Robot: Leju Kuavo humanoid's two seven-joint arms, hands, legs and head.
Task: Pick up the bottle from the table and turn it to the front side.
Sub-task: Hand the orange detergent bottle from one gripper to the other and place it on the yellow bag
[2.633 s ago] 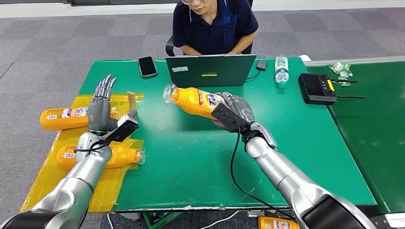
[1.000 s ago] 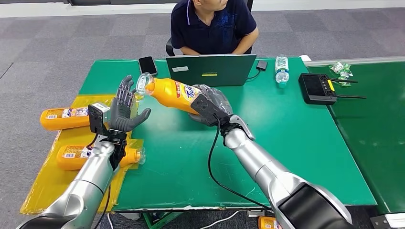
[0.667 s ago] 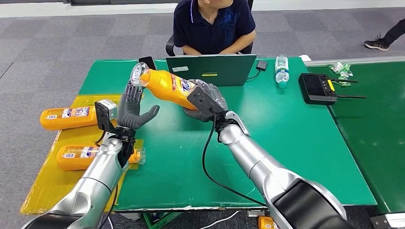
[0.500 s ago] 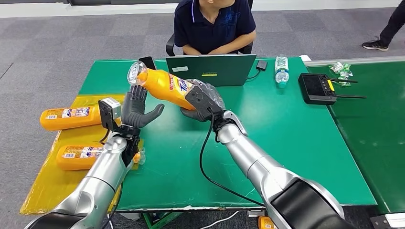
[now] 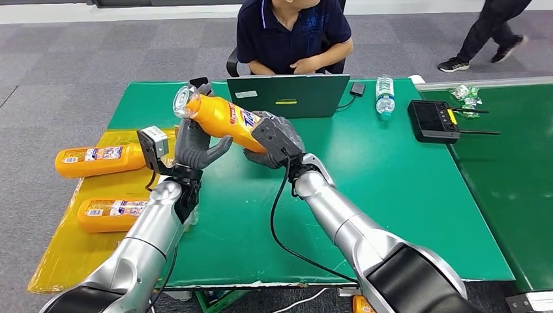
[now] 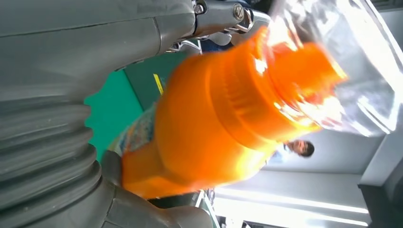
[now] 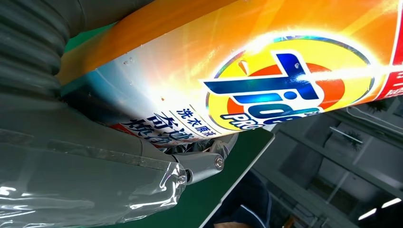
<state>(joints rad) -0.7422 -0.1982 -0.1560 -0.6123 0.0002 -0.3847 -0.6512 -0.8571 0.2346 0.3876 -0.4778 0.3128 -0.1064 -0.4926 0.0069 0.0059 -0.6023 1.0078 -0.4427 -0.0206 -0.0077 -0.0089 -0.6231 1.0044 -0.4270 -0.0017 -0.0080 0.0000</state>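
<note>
The orange bottle (image 5: 225, 117) is held in the air over the green table (image 5: 391, 189), tilted, with its clear cap (image 5: 182, 101) pointing toward ten o'clock and its base toward four o'clock. The right hand (image 5: 277, 140) grips the lower body of the bottle, fingers wrapped round it; the right wrist view shows the round blue and orange logo on the label (image 7: 285, 90) close up. The left hand (image 5: 195, 147) is under the neck end, fingers and thumb spread apart and cupped beside the bottle; I cannot tell whether they touch it. In the left wrist view the bottle's shoulder and cap fill the space next to the thumb (image 6: 157, 216).

At nine o'clock from the hands, two more orange bottles (image 5: 101, 160) lie on their sides on a yellow sheet (image 5: 65, 254) at the table's left edge. At twelve o'clock a person (image 5: 293, 29) sits behind an open laptop (image 5: 287, 94). A water bottle (image 5: 385, 94) lies at two o'clock, and a black remote control (image 5: 433, 120) lies at two o'clock.
</note>
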